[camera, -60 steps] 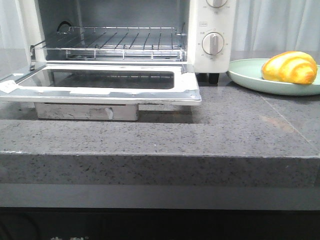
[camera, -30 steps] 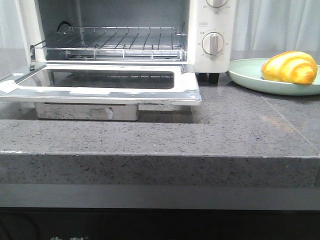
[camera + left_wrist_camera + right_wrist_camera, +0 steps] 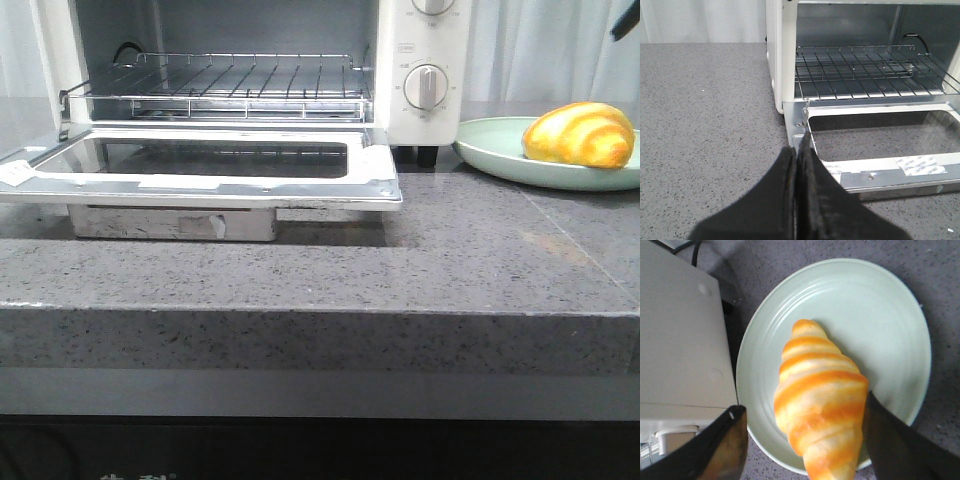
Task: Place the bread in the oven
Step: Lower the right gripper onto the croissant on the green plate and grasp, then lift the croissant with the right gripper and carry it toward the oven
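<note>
The bread [image 3: 580, 135], a glossy golden roll with orange stripes, lies on a pale green plate [image 3: 495, 150] at the right of the counter. The white oven [image 3: 425, 70] stands at the left with its glass door [image 3: 210, 165] folded down flat and its wire rack [image 3: 230, 80] bare. My right gripper [image 3: 802, 405] is open above the bread [image 3: 820, 400], one finger on each side of it, not closed on it; a dark bit of it shows in the front view [image 3: 625, 25]. My left gripper [image 3: 797, 148] is shut and empty, by the left front corner of the oven door [image 3: 880, 165].
The oven's side wall [image 3: 680, 340] is close to the plate [image 3: 880, 315]. The oven has round knobs [image 3: 427, 88] and black feet [image 3: 428, 155]. The grey stone counter [image 3: 450, 260] ends at a front edge. A white curtain hangs behind.
A dark part of my right gripper has come into the top right corner of the front view. The bread, plate and oven have not moved.
</note>
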You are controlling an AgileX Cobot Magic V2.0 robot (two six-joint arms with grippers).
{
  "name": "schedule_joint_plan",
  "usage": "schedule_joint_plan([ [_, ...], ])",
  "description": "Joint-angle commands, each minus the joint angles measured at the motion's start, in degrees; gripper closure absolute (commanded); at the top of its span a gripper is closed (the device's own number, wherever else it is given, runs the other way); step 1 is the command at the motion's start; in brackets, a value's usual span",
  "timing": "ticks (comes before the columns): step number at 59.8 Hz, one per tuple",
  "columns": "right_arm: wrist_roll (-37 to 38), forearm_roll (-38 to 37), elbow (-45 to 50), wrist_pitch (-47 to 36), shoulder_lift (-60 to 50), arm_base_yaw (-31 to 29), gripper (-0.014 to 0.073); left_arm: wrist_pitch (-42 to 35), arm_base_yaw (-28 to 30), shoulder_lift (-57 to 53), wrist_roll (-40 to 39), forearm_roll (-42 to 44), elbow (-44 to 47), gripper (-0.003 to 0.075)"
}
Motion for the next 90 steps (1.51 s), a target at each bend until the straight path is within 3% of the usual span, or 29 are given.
schedule_joint_plan([
  [1, -0.29, 1.67, -4.50, 0.18, 2.10, -0.70, 0.0086, -3.75, 0.17, 0.16, -0.53, -0.56, -1.66, 0.0741],
  [17, -0.29, 2.17, -5.58, -0.01, 5.65, -2.30, 0.0086, -3.75, 0.17, 0.16, -0.53, -0.56, -1.66, 0.0741],
  [48, -7.10, 12.17, -5.69, 2.95, 11.23, -0.91, 0.0094, -3.86, 0.17, 0.16, -0.53, -0.56, -1.66, 0.0741],
  [51, -7.54, 12.91, -5.69, 3.16, 11.23, -0.91, 0.0119, -3.86, 0.17, 0.16, -0.53, -0.56, -1.66, 0.0741],
  [60, -8.46, 14.80, -5.69, 3.57, 11.23, -0.91, 0.0333, -3.86, 0.17, 0.16, -0.53, -0.56, -1.66, 0.0741],
  [68, -8.46, 15.53, -5.69, 4.23, 10.79, -0.91, 0.0454, -3.86, 0.17, 0.16, -0.53, -0.56, -1.66, 0.0741],
  [90, -8.46, 12.72, -5.37, 9.07, -0.77, -0.97, 0.0471, -3.86, 0.17, 0.16, -0.53, -0.56, -1.66, 0.0741],
])
